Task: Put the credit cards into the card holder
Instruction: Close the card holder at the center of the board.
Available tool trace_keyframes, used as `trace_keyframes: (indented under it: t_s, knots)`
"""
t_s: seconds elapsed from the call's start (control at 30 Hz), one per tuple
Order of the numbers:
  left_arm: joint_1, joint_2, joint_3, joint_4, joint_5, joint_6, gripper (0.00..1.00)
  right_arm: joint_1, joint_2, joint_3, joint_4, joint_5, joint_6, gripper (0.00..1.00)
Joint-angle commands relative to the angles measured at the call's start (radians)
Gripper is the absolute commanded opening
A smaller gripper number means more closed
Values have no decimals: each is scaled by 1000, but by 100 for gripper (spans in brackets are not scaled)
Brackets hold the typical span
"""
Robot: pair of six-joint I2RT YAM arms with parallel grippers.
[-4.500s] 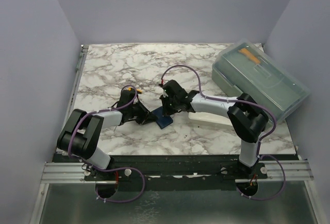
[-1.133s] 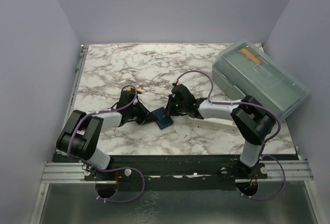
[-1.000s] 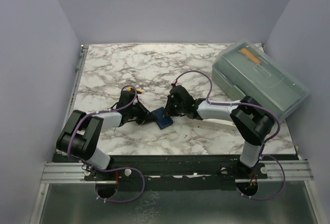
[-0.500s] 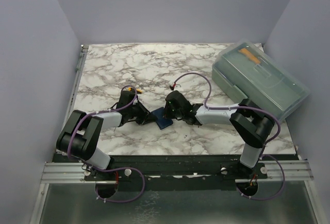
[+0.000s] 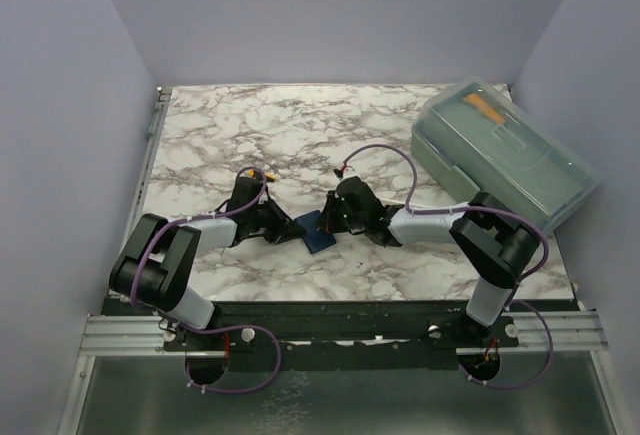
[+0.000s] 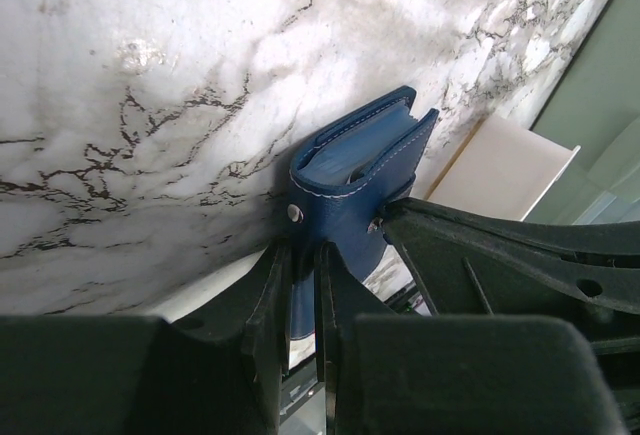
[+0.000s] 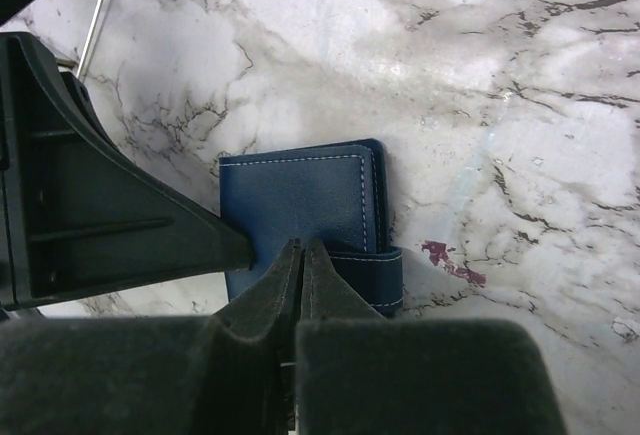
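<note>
The navy card holder [image 5: 316, 231] lies between the two arms near the table's middle. In the left wrist view the card holder [image 6: 362, 167] is slightly agape. My left gripper [image 6: 303, 251] is shut on its near flap, just below the pale snap dot. My right gripper [image 7: 302, 245] is shut with nothing in it, and its tips rest on the top cover of the card holder [image 7: 300, 198]. From above, the left gripper [image 5: 289, 227] and right gripper [image 5: 331, 222] meet at the wallet. Only blue material shows inside the fold; the credit cards are hidden.
A grey-green translucent box [image 5: 505, 155] with an orange strip [image 5: 484, 107] inside sits at the back right. A white tray [image 6: 500, 170] lies just beyond the wallet, mostly under the right arm. The marble table [image 5: 250, 125] stretches behind both arms.
The right arm has sunk lower and stretched flatter over the tray, with its shut gripper shifting slightly on the wallet. The left arm and the wallet have stayed put.
</note>
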Motion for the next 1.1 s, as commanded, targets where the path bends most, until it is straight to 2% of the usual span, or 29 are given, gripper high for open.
trace_keyframes:
  t_s: [0.0, 0.27, 0.5, 0.77, 1.07]
  knots:
    - [-1, -14, 5, 29, -5, -2, 8, 27, 64, -56, -115, -178, -28, 0]
    - [0, -5, 8, 29, -2, 1, 8, -20, 41, -147, -9, -284, -13, 0]
    - [-1, -8, 11, 29, -4, -1, 8, -21, 72, -151, -20, -255, -70, 0]
    - [-1, -1, 15, 30, -6, -7, 8, -14, 107, -208, 35, -141, -27, 0]
    - [0, -6, 23, 30, -7, -8, 7, 61, 142, -280, 80, 50, 6, 0]
